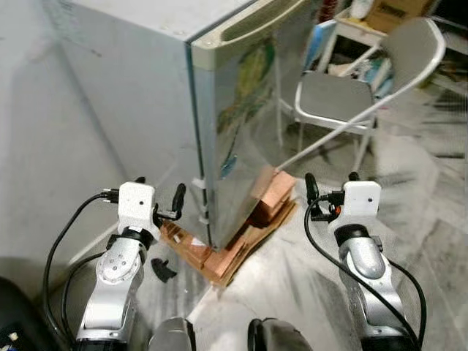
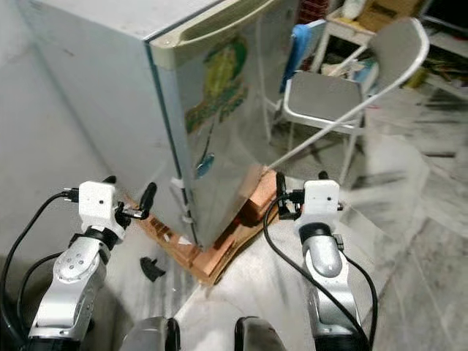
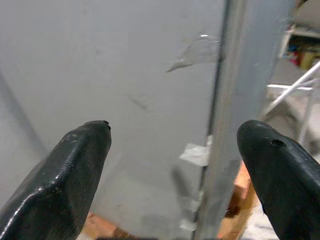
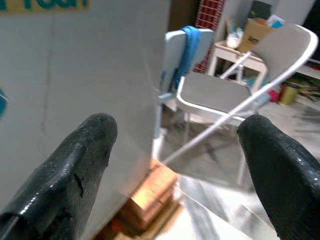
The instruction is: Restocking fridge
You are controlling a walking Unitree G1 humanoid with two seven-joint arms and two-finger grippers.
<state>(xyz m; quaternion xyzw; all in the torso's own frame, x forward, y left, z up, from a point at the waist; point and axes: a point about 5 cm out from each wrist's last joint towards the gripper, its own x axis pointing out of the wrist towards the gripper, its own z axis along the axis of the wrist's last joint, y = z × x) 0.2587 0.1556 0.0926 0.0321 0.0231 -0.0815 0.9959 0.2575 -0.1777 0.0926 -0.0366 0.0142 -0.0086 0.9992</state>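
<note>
Flanking the boxy grey fridge (image 1: 146, 88) on orange bricks (image 1: 270, 194), left hand (image 1: 159, 199) and right hand (image 1: 330, 186) gape open.

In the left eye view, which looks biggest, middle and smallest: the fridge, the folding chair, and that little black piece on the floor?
1. The fridge, by far the largest.
2. The folding chair, though it stands farther back, so it may look smaller than it really is.
3. The black piece on the floor, clearly smallest.
</note>
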